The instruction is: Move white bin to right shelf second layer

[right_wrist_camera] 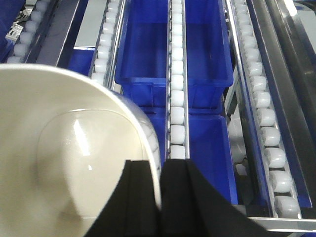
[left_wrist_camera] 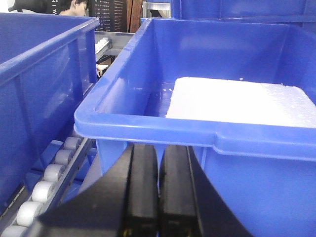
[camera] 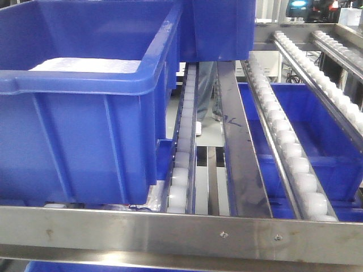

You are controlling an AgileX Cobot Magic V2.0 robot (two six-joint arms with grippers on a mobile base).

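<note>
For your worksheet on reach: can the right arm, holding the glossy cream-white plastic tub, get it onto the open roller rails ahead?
Probably yes: the right pincer clamps the tub's rim, and the white-roller rails ahead look bare.

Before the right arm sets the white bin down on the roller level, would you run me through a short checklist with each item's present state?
1. Grip on the white bin: ok; the right gripper pinches its wall at the rim.
2. Bin contents: ok; the inside looks empty.
3. Landing lane on the roller rails: ok; bare rollers ahead, blue crates sit on the level below.
4. Bin clear of the front bar: cannot tell; the bin is not seen from the front.
5. Left gripper: ok; shut, holding nothing, near the blue crate with white foam.
</note>
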